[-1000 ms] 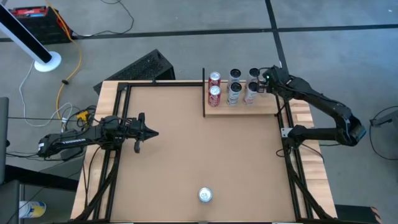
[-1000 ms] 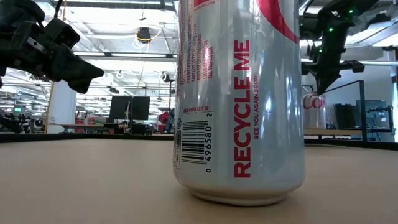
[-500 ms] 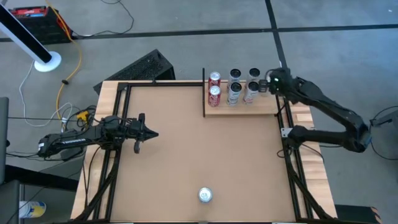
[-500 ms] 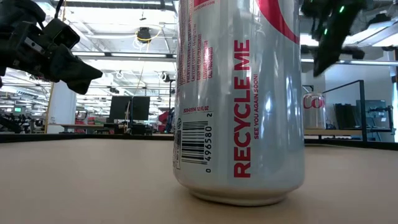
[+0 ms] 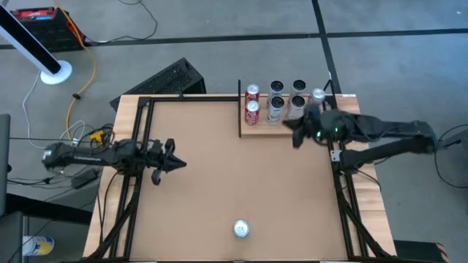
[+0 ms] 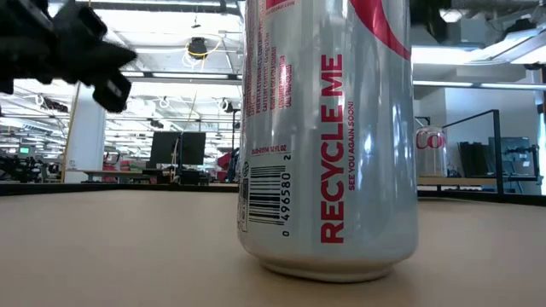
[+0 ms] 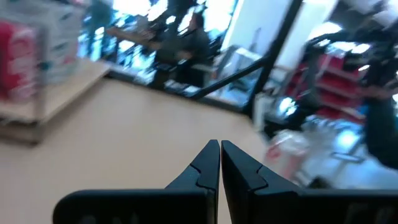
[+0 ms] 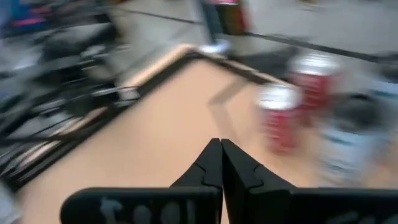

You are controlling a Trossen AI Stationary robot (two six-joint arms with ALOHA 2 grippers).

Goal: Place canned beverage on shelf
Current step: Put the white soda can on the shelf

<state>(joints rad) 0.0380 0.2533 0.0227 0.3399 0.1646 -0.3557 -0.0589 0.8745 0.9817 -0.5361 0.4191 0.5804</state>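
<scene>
Black right hand (image 5: 297, 136) — closed, empty

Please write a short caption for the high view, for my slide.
Both grippers, left and right, shut and empty; cans on the shelf, one can near the table edge.

In the low view the near can (image 6: 328, 136) (top cut off) hides part of the shelf.

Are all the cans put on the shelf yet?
Nearly. Several cans stand on the shelf. Right hand is shut and empty beside it; left hand, shut, starts to move at the left. One can is left at the table's near edge.
</scene>
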